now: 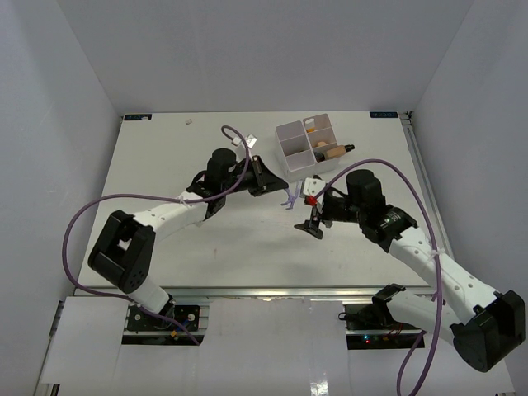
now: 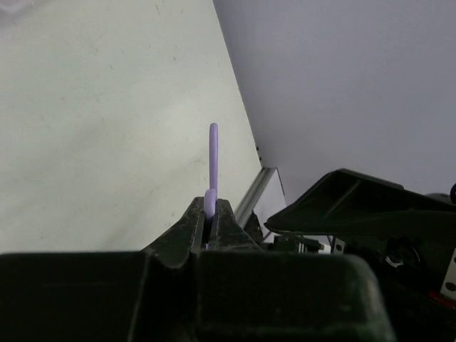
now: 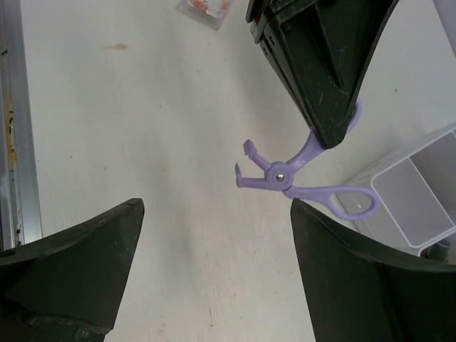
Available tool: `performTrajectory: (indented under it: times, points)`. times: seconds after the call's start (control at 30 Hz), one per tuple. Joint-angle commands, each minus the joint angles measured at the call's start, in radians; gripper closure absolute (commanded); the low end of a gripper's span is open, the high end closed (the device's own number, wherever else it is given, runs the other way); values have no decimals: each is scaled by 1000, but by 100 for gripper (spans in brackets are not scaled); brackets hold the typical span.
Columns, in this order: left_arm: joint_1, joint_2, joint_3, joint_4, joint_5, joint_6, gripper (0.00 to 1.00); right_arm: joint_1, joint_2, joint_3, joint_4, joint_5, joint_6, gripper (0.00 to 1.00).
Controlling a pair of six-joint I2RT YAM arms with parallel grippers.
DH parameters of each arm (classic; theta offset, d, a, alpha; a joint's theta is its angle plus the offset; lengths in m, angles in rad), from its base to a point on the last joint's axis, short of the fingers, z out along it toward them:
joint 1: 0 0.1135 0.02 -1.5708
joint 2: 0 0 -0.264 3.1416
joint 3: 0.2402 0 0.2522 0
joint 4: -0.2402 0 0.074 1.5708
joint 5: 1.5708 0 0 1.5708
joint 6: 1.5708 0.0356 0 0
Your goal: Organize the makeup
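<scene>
The left gripper [image 2: 211, 214] reaches in from the left, and its jaws are pressed onto one handle loop of the lilac clip [image 3: 285, 175]. In the left wrist view that loop stands upright between the fingers [image 2: 231, 228].

The clip is scissor-shaped, with two handle loops, a centre pivot and two short prongs. It is located mid-table [image 1: 165, 165], just off the near-left corner of the white box [image 1: 285, 157]. Its long axis runs roughly near to far, with the prongs toward the near edge and the loops toward the box. The free loop points at the box. The clip is held clear of the table.

The right gripper [image 3: 216, 206] hovers on the near-right side of the clip, jaws spread wide and holding nothing.

An orange tube [image 1: 311, 127] and a beige bottle [image 1: 334, 152] lie in the right-hand compartments of the box. A small clear pinkish item [image 3: 205, 7] lies on the table well to the left.
</scene>
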Motion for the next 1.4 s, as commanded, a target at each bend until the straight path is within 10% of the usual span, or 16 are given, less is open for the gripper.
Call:
performTrajectory:
  times: [0.0, 0.53, 1.37]
  points:
    - [7, 9, 171, -125, -133, 254, 100, -95, -58, 33, 9, 5, 66, 10]
    - [18, 404, 781, -164, -284, 831, 100, -354, -83, -5, -31, -232, 75, 10]
    - [51, 668, 929, -27, -276, 1158, 95, -367, -50, -15, -32, -251, 79, 10]
